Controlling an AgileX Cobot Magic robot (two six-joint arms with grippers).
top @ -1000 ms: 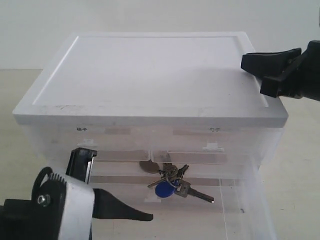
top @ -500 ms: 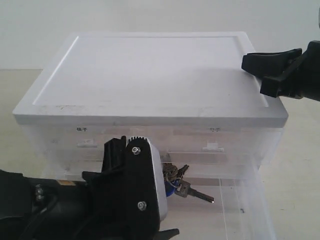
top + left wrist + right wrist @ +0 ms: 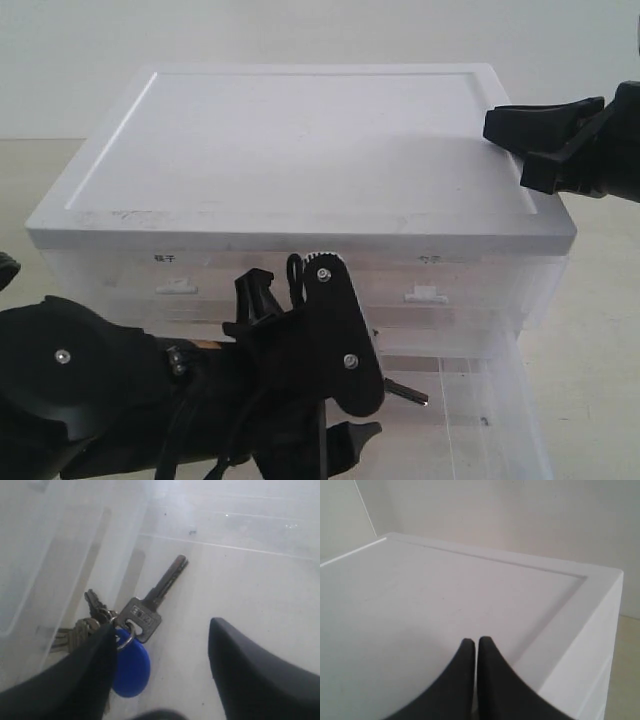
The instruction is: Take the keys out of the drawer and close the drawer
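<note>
The keys (image 3: pixel 145 615) lie on the floor of the pulled-out translucent drawer (image 3: pixel 240 570), with the blue fob (image 3: pixel 132 667) on their ring. My left gripper (image 3: pixel 161 625) hangs open just above them. One finger (image 3: pixel 92 672) covers part of the bunch and the other (image 3: pixel 250 670) stands over bare drawer floor. The grey tag is hidden. In the exterior view my left arm (image 3: pixel 300 380) covers the keys except one key tip (image 3: pixel 408 393), and the drawer (image 3: pixel 505 400) stands open at the front. My right gripper (image 3: pixel 490 125) is shut and empty over the cabinet top; its tips (image 3: pixel 474 641) are together.
The white cabinet (image 3: pixel 300 150) has two half-width labelled drawers, left (image 3: pixel 175 287) and right (image 3: pixel 425 295), shut above the open one. Beige table (image 3: pixel 600 330) lies to the right of it.
My left arm has swung right and forward over the open drawer and now hides the keys in the exterior view. The right gripper has not moved.
</note>
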